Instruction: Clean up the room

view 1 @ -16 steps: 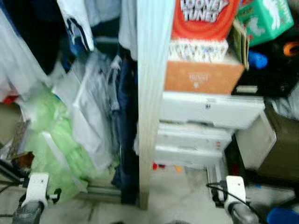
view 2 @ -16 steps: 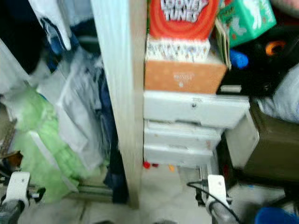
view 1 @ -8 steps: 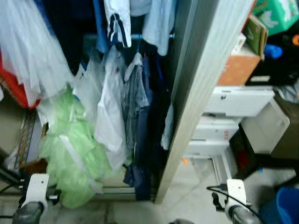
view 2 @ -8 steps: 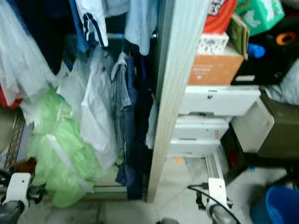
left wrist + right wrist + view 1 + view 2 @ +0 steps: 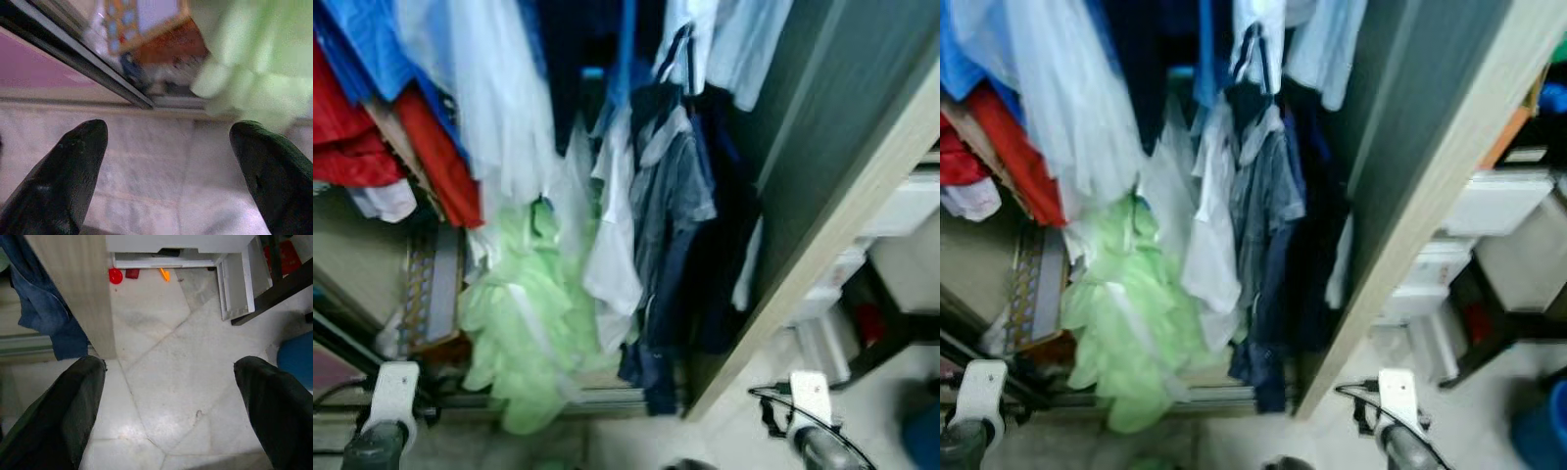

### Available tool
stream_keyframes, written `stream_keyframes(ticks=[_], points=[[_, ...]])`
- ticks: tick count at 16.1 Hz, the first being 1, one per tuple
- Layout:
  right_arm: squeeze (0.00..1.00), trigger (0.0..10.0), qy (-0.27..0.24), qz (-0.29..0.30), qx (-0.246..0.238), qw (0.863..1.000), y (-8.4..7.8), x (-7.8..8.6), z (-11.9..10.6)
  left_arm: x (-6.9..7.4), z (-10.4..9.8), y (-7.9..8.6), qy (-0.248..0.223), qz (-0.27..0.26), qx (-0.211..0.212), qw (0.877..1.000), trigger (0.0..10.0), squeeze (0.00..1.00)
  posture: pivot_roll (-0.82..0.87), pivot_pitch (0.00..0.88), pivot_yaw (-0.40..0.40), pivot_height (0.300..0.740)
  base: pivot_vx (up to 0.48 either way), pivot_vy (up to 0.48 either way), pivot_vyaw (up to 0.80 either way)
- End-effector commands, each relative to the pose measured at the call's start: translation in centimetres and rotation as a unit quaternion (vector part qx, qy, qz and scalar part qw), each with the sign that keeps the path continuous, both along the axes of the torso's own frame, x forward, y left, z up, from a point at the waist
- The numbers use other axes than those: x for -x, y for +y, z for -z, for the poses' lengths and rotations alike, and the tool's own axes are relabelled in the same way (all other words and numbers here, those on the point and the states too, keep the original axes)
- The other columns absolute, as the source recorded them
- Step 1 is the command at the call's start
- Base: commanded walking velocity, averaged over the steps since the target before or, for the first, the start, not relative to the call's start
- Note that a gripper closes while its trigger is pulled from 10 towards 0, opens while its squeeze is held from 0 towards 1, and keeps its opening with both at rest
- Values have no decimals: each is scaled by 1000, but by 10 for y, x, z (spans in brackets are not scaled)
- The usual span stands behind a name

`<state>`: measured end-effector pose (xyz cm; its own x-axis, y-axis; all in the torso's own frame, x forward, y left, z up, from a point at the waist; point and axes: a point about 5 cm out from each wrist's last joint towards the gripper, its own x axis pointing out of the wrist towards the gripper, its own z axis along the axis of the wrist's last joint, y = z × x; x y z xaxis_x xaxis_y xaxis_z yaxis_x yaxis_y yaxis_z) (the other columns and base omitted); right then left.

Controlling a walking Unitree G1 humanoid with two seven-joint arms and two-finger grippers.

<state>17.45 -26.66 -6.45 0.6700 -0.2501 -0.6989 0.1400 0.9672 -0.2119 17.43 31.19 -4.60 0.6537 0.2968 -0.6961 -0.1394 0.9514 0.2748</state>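
Below, the left pincer (image 5: 168,161) hung with fingers apart over pale floor (image 5: 161,396); the right pincer (image 5: 168,396) likewise gaped, empty; at 12 o'clock hung clothes (image 5: 656,196) filled the wardrobe, a green dress hanging beneath; small red and orange bits (image 5: 116,275) lay by white drawers (image 5: 1489,201) at 2 o'clock.

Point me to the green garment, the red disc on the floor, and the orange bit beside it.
green garment (image 5: 524,323), left eye view, middle of its folds
red disc (image 5: 116,275), right wrist view, its centre
orange bit (image 5: 164,274), right wrist view, its middle
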Motion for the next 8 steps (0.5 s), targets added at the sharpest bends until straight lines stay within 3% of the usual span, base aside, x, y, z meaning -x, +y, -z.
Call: stream_keyframes(ticks=[1,4,6,8], points=[[0,10000,-16,4,9,1000,-7,-4,-6,-3,-4,2,-19,-4,-9,1000,10000,0,-23,0,8,740,0,371,0],[0,10000,-68,-12,14,997,-10,-24,-20,-16,-17,2,-88,-5,-35,995,10000,0,-21,0,2,740,0,0,0],[0,10000,-121,-18,1,992,-7,-42,-35,-37,-30,-12,-164,6,0,987,10000,0,-15,0,-8,740,0,0,0],[0,10000,-151,-25,-12,988,-1,-53,-42,-47,-37,-23,-193,25,17,981,10000,0,-14,0,-13,740,0,0,0]])
